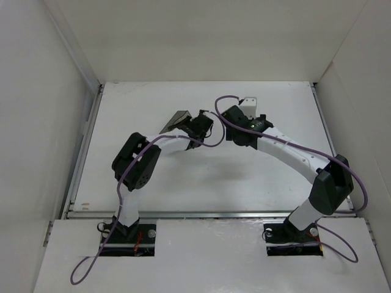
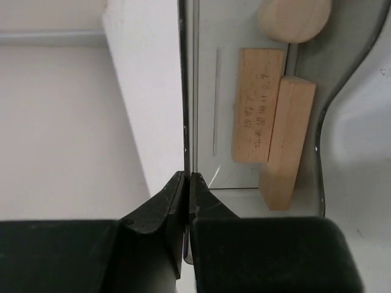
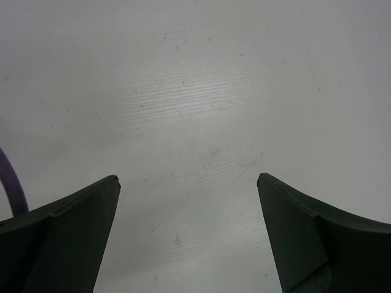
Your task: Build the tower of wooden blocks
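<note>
White table: box holds three wood pieces, possibly more.

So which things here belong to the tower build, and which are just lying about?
For the job:
- printed wood bar
- plain wood bar
- rounded wood piece

Not for the tower:
- grey box, its wall pinched by the left jaws; the three pieces seem to lie in it
- purple cable
- table, under the open right jaws
</note>
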